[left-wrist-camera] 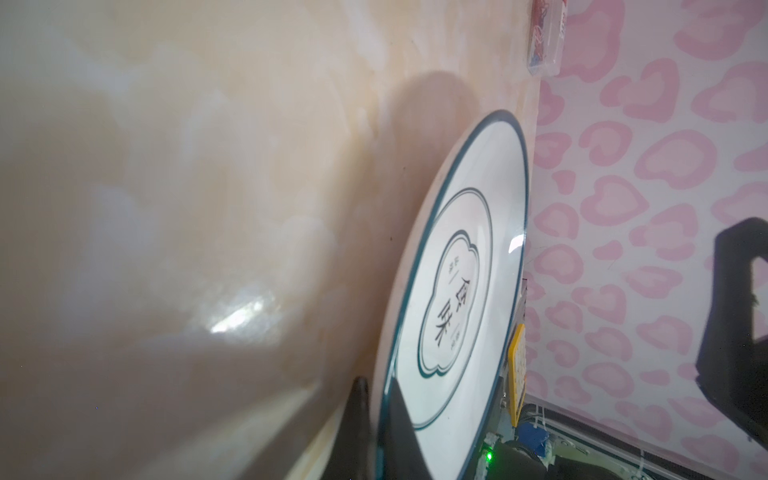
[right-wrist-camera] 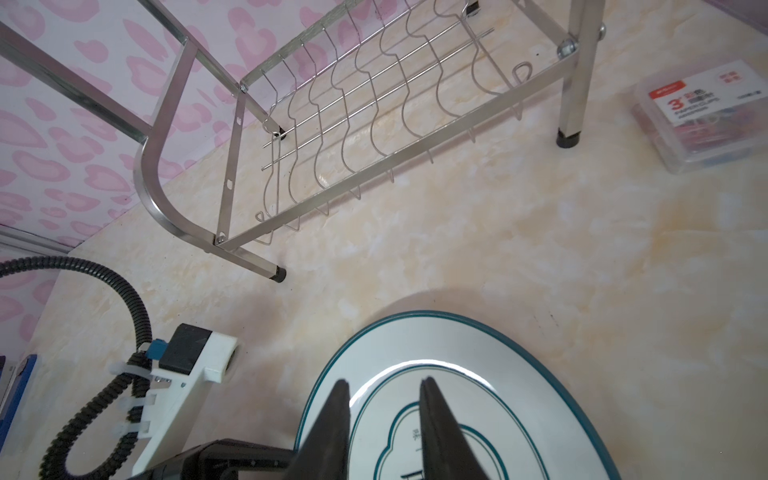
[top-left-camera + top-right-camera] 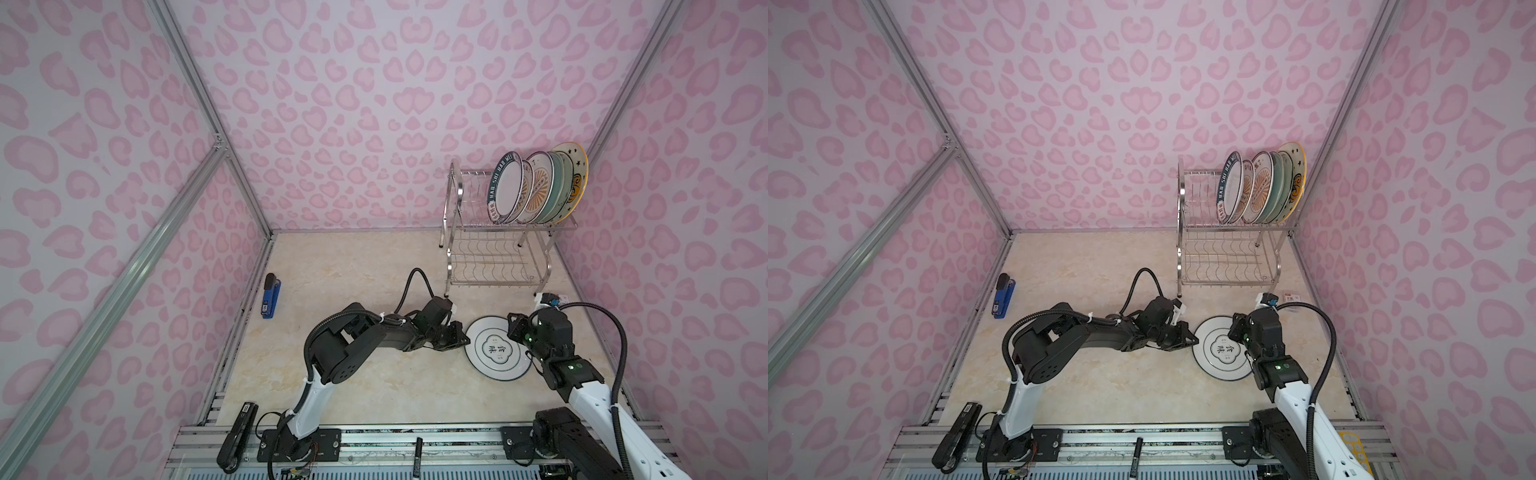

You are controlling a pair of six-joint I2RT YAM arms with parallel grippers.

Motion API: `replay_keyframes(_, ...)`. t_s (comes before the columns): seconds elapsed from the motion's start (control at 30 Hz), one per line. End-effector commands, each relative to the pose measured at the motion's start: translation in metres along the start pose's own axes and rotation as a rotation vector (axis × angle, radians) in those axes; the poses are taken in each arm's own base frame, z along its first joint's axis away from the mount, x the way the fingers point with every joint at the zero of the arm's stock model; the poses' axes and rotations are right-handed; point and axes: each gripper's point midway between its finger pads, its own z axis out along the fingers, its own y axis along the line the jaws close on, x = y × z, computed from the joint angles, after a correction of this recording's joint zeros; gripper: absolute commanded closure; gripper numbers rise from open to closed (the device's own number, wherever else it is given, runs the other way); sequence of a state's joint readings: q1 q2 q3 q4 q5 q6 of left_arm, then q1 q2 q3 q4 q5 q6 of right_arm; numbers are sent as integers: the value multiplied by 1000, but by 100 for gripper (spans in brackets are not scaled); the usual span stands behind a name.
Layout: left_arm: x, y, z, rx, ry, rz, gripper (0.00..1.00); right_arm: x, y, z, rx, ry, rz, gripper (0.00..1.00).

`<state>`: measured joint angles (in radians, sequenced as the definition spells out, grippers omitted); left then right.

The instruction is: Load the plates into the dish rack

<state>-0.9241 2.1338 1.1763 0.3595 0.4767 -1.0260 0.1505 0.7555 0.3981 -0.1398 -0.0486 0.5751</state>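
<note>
You've got the left gripper clamped on the rim of the white teal-edged round ceramic plate, on the table before the chrome wire dish rack. The right gripper is parted above it. It's a thin edge pinch, so the plate may slip when lifted.

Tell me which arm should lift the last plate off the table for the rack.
Left, probably. The left gripper is shut on the plate at its rim, one finger on each side. The right gripper sits over the plate's face, jaws apart, holding nothing.
</note>
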Motion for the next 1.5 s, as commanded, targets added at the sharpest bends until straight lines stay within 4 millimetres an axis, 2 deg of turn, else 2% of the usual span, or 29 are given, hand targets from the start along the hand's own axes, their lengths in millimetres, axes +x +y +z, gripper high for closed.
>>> replay_keyframes(0.0, -5, -4, 0, 7, -12, 15, 97, 0, -2, 1, 8, -7, -9, 71)
replay_keyframes(0.1, -8, -6, -3, 19, -10, 32, 97, -1, -2, 1, 11, -6, -22, 71)
replay_keyframes(0.2, -19, -3, -15, 28, -20, 34, 97, -5, -4, -1, 36, -8, -51, 69)
replay_keyframes(0.37, -38, 19, -52, -34, -81, 29, 97, -13, 1, -4, 31, -22, -67, 69)
replay_keyframes(0.47, -41, 29, -73, -57, -97, 28, 97, -16, 3, -4, 21, -25, -65, 66)
replay_keyframes(0.53, -38, 35, -83, -77, -91, 31, 97, -15, 6, -2, 11, -19, -64, 58)
replay_keyframes(0.6, -33, 41, -93, -85, -73, 28, 97, -15, 8, -1, -3, -18, -59, 55)
replay_keyframes(0.77, -15, 61, -124, -92, -42, -3, 97, -12, 17, 3, -57, -7, -51, 53)
replay_keyframes(0.93, -16, 81, -162, -117, -97, -36, 97, -8, 33, 8, -125, 16, -62, 52)
replay_keyframes(1.2, -27, 119, -215, -187, -206, -76, 97, 11, 62, 22, -165, 48, -88, 49)
replay_keyframes(1.47, -48, 117, -255, -39, -327, -70, 97, 51, 105, 42, -301, 136, -56, 49)
